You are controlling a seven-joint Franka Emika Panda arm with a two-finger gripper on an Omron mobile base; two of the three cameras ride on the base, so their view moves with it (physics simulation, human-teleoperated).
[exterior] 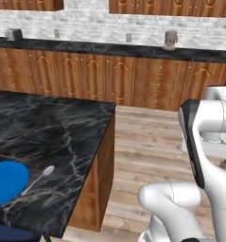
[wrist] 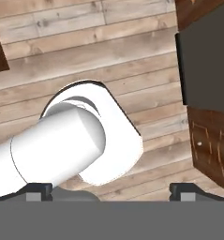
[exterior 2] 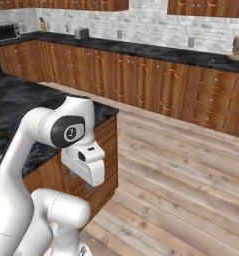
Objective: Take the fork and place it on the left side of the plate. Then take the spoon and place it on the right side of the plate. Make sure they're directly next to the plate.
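Claw (wrist: 111, 191) is held wide apart, nothing gripped, aimed down at wood floor beside the worktop (exterior: 62, 127). Spoon (exterior: 39, 179) is seen touching right rim of plate (exterior: 5, 182) by worktop's near edge. Spoon judged done; fork's spot can't be told

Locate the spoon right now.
In the left base view, the spoon lies on the dark marble counter, just right of the blue plate.
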